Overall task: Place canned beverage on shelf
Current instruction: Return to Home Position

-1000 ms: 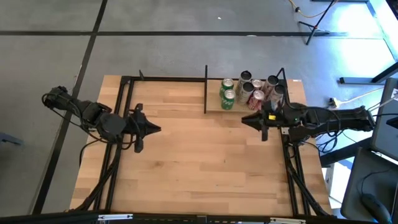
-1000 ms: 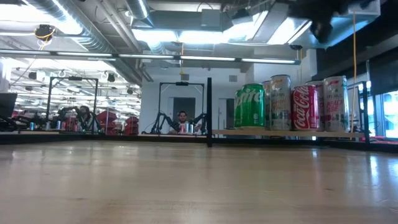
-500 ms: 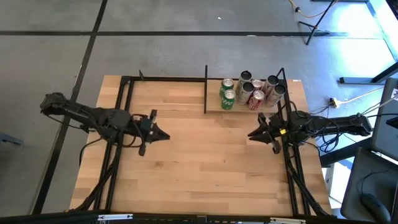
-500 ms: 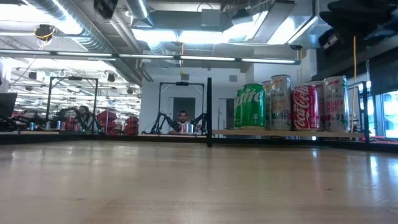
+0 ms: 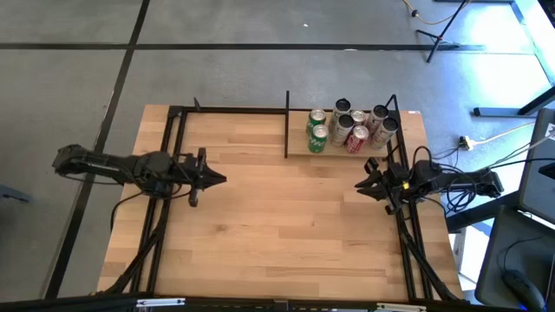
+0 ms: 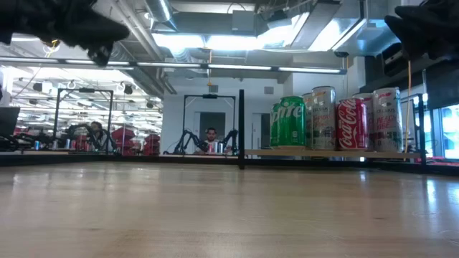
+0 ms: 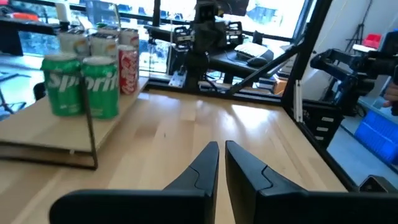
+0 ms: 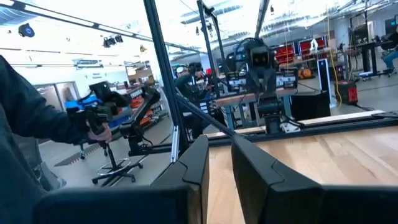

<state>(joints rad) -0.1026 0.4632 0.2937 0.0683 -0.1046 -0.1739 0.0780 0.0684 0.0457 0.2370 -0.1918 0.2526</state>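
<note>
The right gripper has drawn back since the earlier frame. The right gripper point(image 5: 359, 185) is now clear of the shelf point(image 5: 297, 132), fingers a slit apart, empty. Left gripper point(image 5: 222, 179) is closed, empty, mid-left. All cans point(image 5: 347, 128) stand on the shelf, back right. Risk: the right side folds away close by the shelf corner; a wide swing could jolt it and topple the tight-packed cans.

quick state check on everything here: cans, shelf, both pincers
green cans: upright on the shelf, side by side
red can: upright on the shelf
shelf: far right corner of the table, holding the cans
left pincer: shut, empty, above the table's left side
right pincer: slightly open, empty, by the table's right edge
</note>
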